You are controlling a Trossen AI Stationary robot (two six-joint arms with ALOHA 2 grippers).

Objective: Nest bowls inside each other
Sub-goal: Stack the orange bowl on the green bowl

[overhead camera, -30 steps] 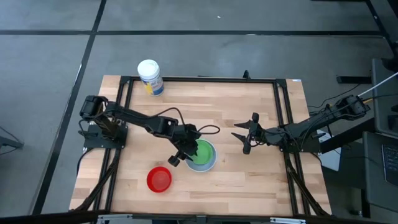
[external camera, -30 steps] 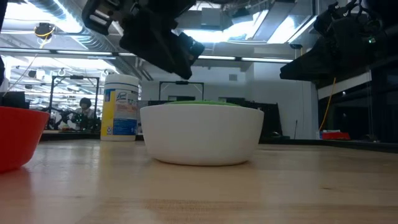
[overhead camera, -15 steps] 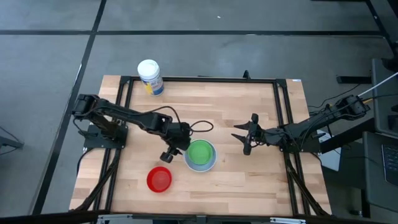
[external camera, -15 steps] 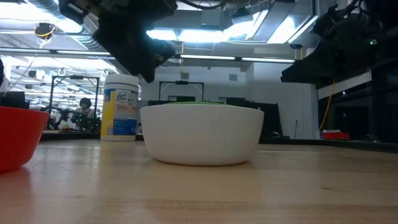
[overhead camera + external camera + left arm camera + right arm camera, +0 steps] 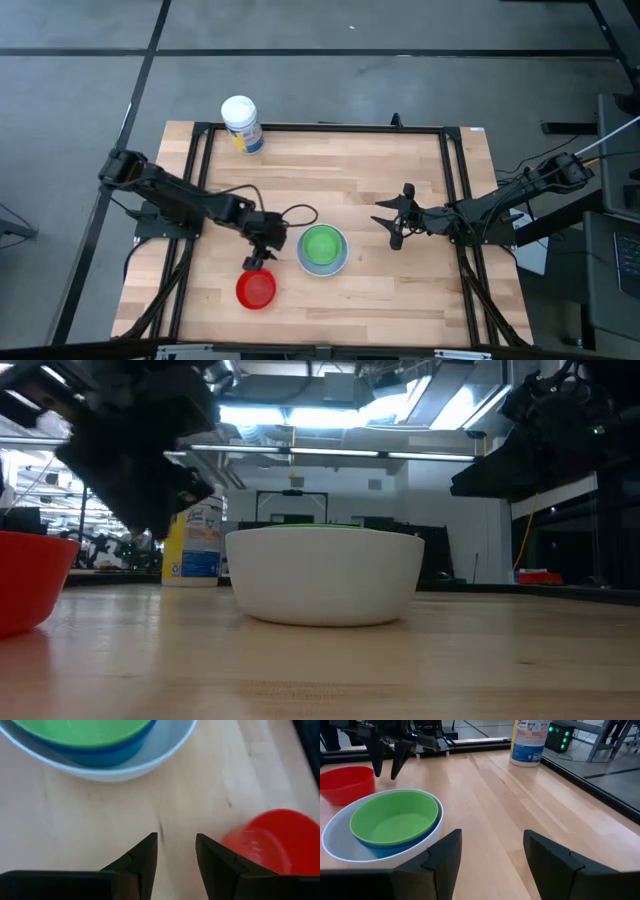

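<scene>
A white bowl (image 5: 322, 251) rests on its base at the table's middle, with a blue bowl (image 5: 102, 755) inside it and a green bowl (image 5: 321, 245) in that one. The red bowl (image 5: 256, 289) stands alone near the front left. My left gripper (image 5: 256, 263) hovers open just beyond the red bowl's far rim, between it and the stack; the left wrist view shows bare wood between its fingers (image 5: 176, 847). My right gripper (image 5: 392, 224) waits open to the right of the stack, also seen in the right wrist view (image 5: 492, 852).
A white-lidded canister (image 5: 241, 124) with a blue-yellow label stands at the far left corner. Black rails (image 5: 325, 128) frame the wooden table top. Bare wood lies along the near edge and between the stack and my right gripper.
My left gripper has drawn back from over the green bowl toward the table's left edge and the red bowl, sinking a little and rolling about its own axis. Its fingers have stayed apart. No bowl has moved.
</scene>
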